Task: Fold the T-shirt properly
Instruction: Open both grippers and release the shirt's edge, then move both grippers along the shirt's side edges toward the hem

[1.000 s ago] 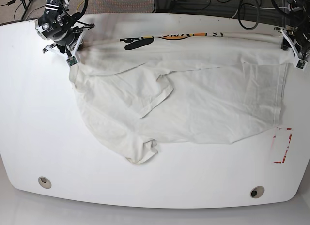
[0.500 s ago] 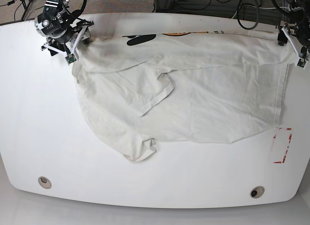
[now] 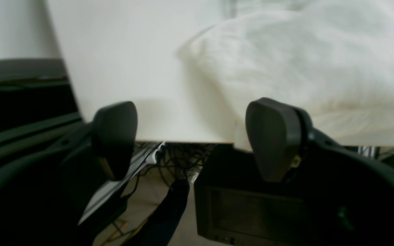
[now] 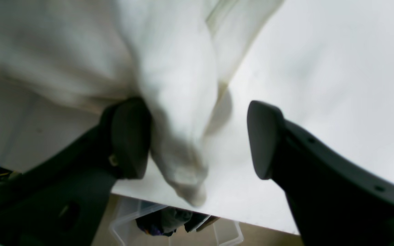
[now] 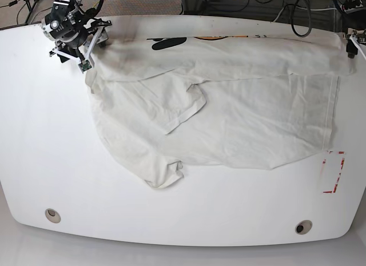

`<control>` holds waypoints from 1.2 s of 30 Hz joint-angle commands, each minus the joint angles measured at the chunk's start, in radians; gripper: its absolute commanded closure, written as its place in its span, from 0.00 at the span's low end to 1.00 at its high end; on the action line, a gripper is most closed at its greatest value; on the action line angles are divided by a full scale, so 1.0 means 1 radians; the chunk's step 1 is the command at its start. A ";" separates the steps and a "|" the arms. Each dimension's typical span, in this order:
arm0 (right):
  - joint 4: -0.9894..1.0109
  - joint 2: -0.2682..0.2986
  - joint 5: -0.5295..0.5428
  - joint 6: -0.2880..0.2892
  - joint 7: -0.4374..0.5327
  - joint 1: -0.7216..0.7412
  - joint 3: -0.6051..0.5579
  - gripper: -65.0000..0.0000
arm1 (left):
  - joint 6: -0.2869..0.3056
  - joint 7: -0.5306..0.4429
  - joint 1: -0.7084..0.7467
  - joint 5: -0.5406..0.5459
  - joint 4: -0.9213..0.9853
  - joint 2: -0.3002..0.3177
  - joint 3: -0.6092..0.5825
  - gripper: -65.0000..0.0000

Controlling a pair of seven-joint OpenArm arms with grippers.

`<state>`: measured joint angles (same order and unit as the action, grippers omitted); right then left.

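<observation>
The cream T-shirt (image 5: 229,111) lies spread and wrinkled on the white table (image 5: 34,134). Its black lettering (image 5: 166,44) and orange print (image 5: 220,36) show along the far edge, and one sleeve (image 5: 183,108) is folded over the middle. At the far left corner my right gripper (image 5: 87,53) stands open. A loose shirt corner (image 4: 183,143) hangs between its fingers (image 4: 130,136), brushing one of them. My left gripper (image 3: 193,140) is open with nothing between its jaws, beyond the table's far right edge (image 5: 350,44), beside the shirt (image 3: 303,61).
A red-marked rectangle (image 5: 333,171) sits near the table's right edge. Two round holes (image 5: 52,215) (image 5: 303,226) lie near the front edge. Cables run behind the table, and a clear bin (image 4: 176,225) shows below its edge.
Both grippers have opened and let go of the shirt's far edge, which has settled onto the table. The left gripper has drawn back off the far right corner.
</observation>
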<state>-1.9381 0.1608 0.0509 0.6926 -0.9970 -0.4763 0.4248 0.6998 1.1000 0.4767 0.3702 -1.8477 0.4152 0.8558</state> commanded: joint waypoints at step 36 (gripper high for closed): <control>-0.030 0.093 0.289 0.006 -0.213 0.098 0.010 0.35 | -0.002 -0.008 -0.111 -0.003 -0.019 -0.016 -0.037 0.53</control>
<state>-1.9366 0.2245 0.3264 0.6991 -1.2037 -0.3779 0.4290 0.7006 1.1065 0.3801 0.3668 -1.8523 0.3798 0.8165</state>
